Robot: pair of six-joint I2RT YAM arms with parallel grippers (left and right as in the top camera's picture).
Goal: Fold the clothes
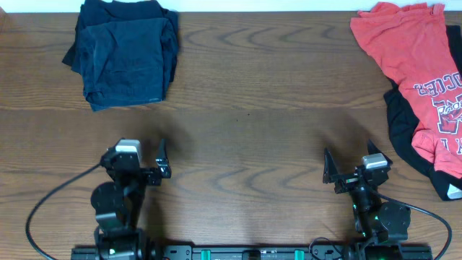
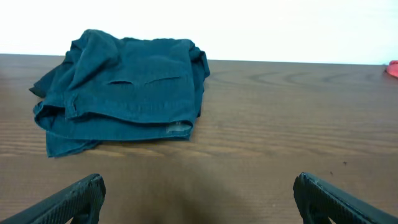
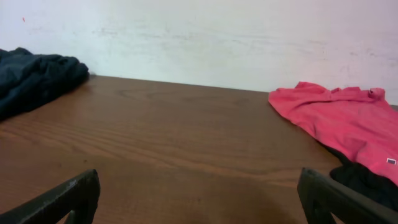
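Left gripper: nearest to us in the left wrist view, the left gripper (image 2: 198,202) shows two dark fingers (image 2: 71,200) at the bottom corners. They are spread wide with only bare wood between them, and it holds nothing.
Right gripper: the right gripper (image 3: 199,199) looks the same in its own view, jaws far apart and gripping nothing.
Table: we see a brown wood-grain table (image 1: 245,108) under both arms. Black cables (image 1: 40,213) loop off the arm bases at the near edge.
Navy pile: a folded stack of navy garments (image 2: 124,93) lies ahead of the left gripper and a little to its left. It is well apart from the gripper, near the far edge.
Red shirt: the coral-red T-shirt (image 3: 336,118) lies ahead and to the right of the right gripper, well apart, loosely spread at the far right corner.
Black piece: the black garment (image 1: 403,126) lies under the T-shirt, showing along its near and inner edges.
Overhead only: we can see the lettering (image 1: 442,90) on the shirt. Neither wrist view shows it.
Left wrist only: we make out a slit pocket (image 2: 149,81) on the top navy piece.
Wall: a white wall (image 3: 217,37) stands behind the far edge in both wrist views.
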